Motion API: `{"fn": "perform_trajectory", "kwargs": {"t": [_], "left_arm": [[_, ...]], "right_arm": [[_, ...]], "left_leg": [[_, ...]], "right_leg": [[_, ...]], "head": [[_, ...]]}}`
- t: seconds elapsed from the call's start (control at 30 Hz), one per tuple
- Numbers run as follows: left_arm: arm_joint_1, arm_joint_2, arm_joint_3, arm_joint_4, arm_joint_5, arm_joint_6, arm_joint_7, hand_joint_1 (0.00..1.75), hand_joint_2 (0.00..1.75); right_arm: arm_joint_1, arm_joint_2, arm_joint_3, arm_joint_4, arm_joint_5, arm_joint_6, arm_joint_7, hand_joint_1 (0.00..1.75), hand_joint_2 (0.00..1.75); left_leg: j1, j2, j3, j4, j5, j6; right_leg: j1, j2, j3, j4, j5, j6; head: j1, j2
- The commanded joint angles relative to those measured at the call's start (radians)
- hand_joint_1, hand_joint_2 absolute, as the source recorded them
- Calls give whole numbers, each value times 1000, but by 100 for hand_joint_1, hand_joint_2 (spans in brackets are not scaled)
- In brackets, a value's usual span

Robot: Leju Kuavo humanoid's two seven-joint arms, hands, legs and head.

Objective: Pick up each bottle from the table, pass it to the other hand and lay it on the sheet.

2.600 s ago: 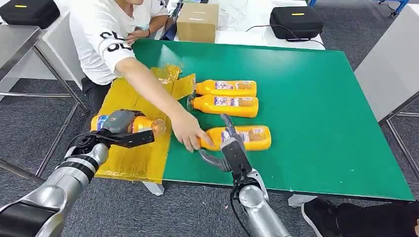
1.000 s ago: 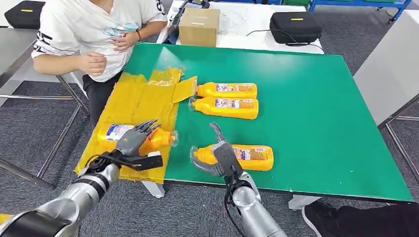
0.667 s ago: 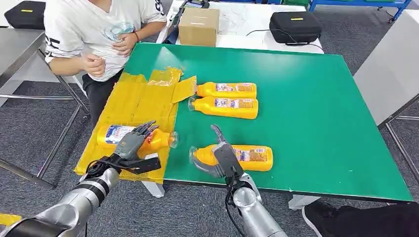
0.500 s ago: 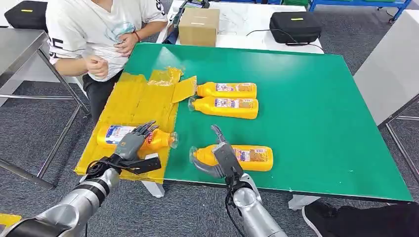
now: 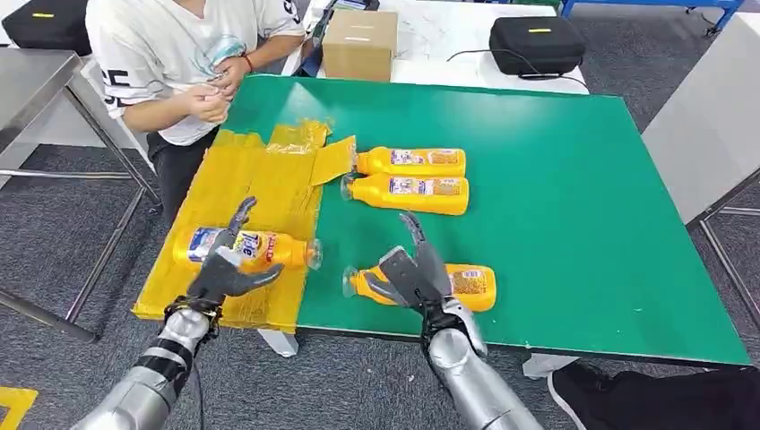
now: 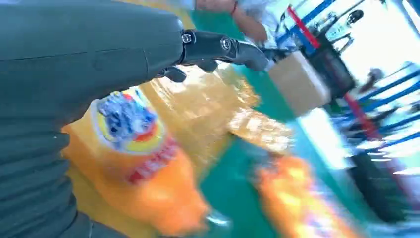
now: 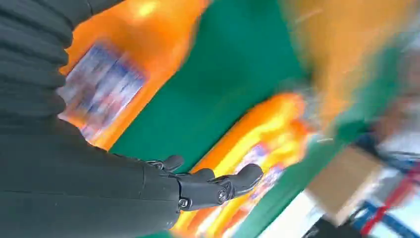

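One orange bottle (image 5: 246,248) is lying on its side on the yellow sheet (image 5: 251,193), near the sheet's front edge, its clear cap pointing toward the green surface (image 5: 574,179) and its blue and white label toward the sheet's outer side. The left hand (image 5: 224,269) is hovering just at the near side of this bottle with its fingers spread apart and nothing in its grasp; in the left wrist view the same bottle (image 6: 143,168) is lying below the outstretched dark fingers (image 6: 223,49), apart from them.

A second orange bottle (image 5: 466,287) is lying on the green surface close to the front edge, cap toward the sheet. The right hand (image 5: 408,269) is hanging over its neck end, fingers splayed and released, gripping nothing; whether the palm is touching the bottle cannot be told. The right wrist view is blurred, but it is showing an orange bottle (image 7: 114,74) under the hand and open fingers (image 7: 218,186) over the green.

Two more orange bottles (image 5: 410,161) (image 5: 408,193) are lying side by side farther back on the surface, parallel, their caps just at the sheet's torn corner.

A person in a white shirt (image 5: 175,54) is sitting at the far left corner, hands held together at the chest. A cardboard box (image 5: 358,43) and a black case (image 5: 536,40) are resting on a white table beyond.
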Motion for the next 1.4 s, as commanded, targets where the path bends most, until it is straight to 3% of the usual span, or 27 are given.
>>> {"fn": "perform_trajectory", "kwargs": {"t": [0.03, 0.17, 0.53, 1.23, 1.4], "left_arm": [[11, -119, 218, -144, 16, -104, 2, 0, 175], [11, -123, 230, -150, 21, -114, 2, 0, 175], [-25, -171, 295, -117, 60, -130, 2, 0, 175], [-50, -176, 265, -87, 46, -139, 2, 0, 175], [-82, -176, 257, 9, 29, -128, 2, 0, 175]], "right_arm": [[3, -154, 43, -99, 149, 40, 83, 0, 175], [-5, -154, 56, -86, 194, 44, 105, 0, 175], [-3, -231, 49, -128, 293, 125, 170, 0, 175], [29, -252, 39, -124, 172, 259, 124, 0, 175], [68, -283, 53, -155, 155, 277, 140, 0, 175]], "left_leg": [[0, -5, -1, 1, -1, 0], [0, 2, 1, 0, -4, -1], [1, 0, -2, 0, -2, 0], [0, 0, 1, -1, -2, 0], [0, -1, 0, -1, -2, 0]], "right_leg": [[0, -4, 2, 0, -2, 0], [1, 2, 2, 0, -2, -1], [1, -1, -1, 0, -1, 0], [1, -1, 1, 0, -2, -1], [0, -2, 1, -1, -1, 0]], "head": [[2, 0], [1, 0], [1, 0], [1, 0], [0, 0]]}}
